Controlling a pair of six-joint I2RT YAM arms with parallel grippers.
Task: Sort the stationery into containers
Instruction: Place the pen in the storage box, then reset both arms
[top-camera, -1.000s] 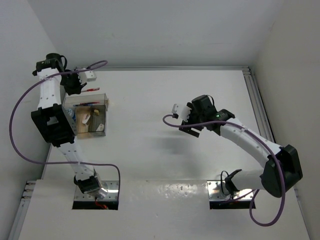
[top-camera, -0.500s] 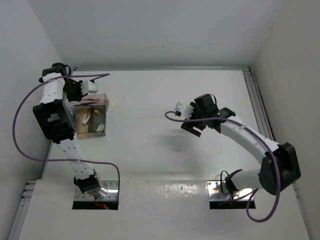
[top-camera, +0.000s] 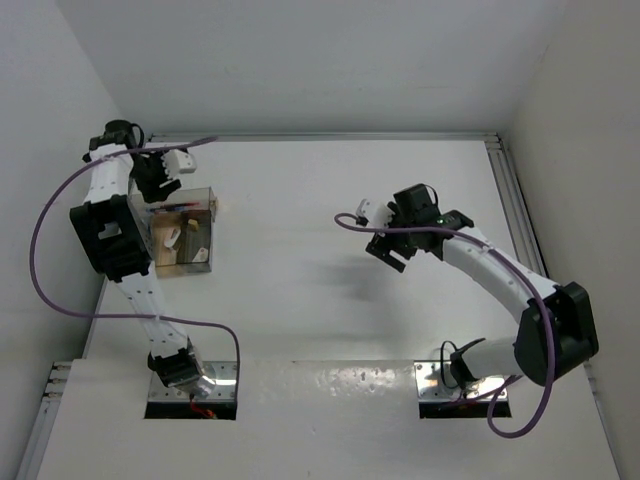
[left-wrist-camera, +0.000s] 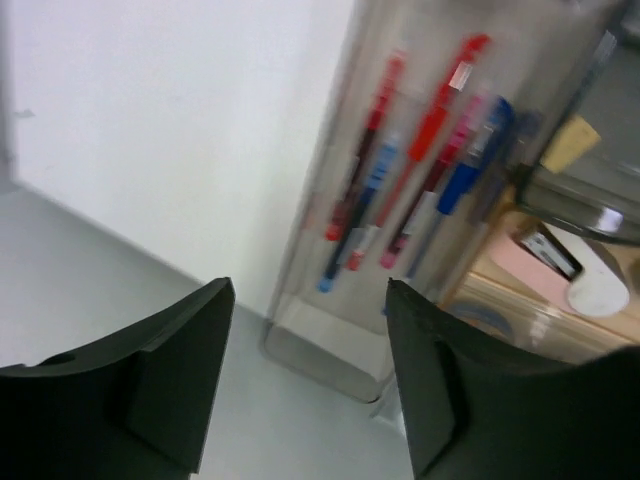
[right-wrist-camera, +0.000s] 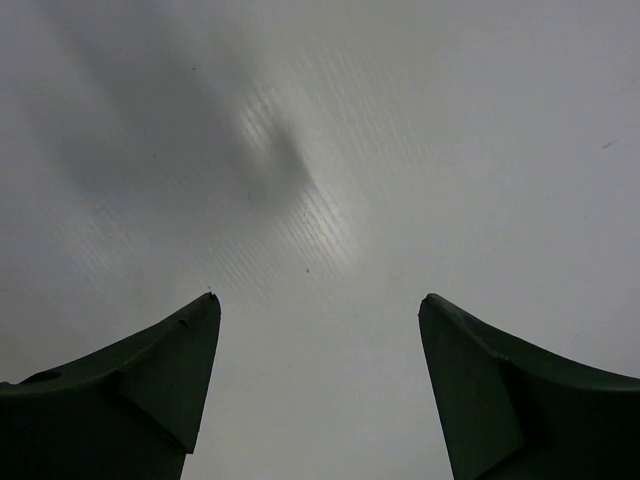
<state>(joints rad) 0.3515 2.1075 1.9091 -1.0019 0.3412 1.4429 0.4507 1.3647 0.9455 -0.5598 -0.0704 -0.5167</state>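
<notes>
Pens, thin red and blue ones (left-wrist-camera: 440, 125), lie side by side in the one clear rectangular plastic box (left-wrist-camera: 318, 348) at the left edge of the white tabletop (top-camera: 300, 200). Blur allows a count of at least two of each colour. Left jaws, shut on a red pen a second ago, now hang part-open and empty above them. Right jaws gape wide and empty, shifted slightly rightward.

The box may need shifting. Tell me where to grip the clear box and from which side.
Likely the rim of the clear box, on the wall facing the middle of the table, coming straight down with one finger inside, one outside. Its walls are thin and upright, the top looks open, and that side stands free; the left arm crowds the other.
</notes>
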